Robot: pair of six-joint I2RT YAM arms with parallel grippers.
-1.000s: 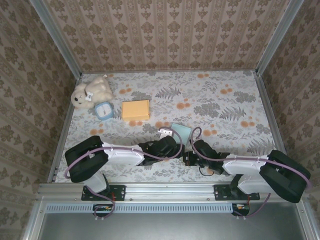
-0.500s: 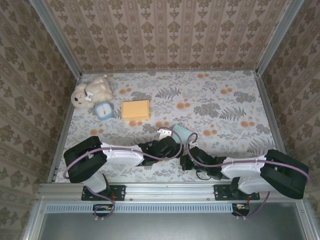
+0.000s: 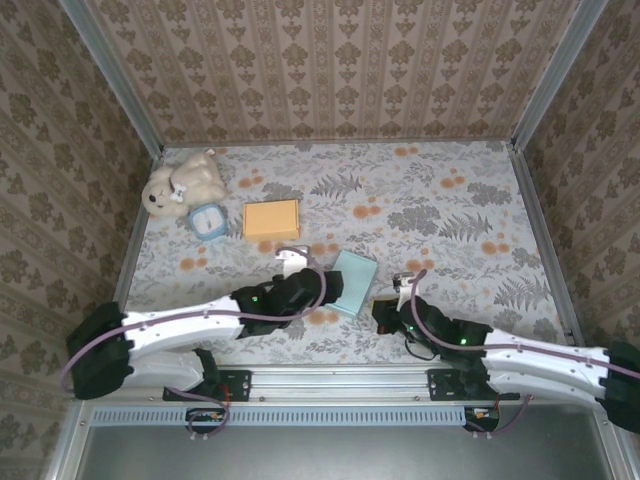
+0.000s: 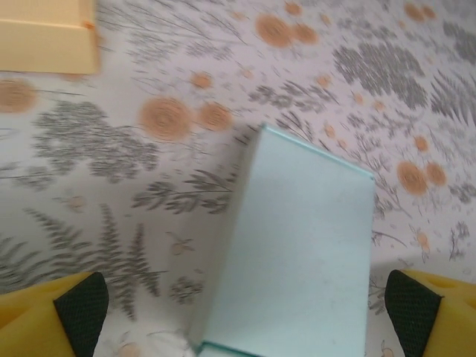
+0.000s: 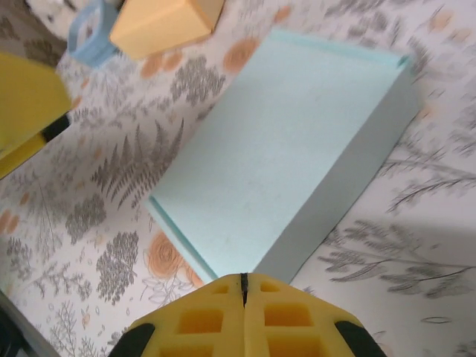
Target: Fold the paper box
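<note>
Tally: saw 1 pale-blue paper box (image 3: 353,282) lying nr table's front edge, mid. Found L gripper (image 4: 245,320) spread wide by it, R gripper (image 5: 242,286) clenched, empty, just beside it. Noted 1 orange box (image 3: 271,219), 1 teddy (image 3: 185,183), 1 blue clock (image 3: 208,221) toward far-left corner.
</note>
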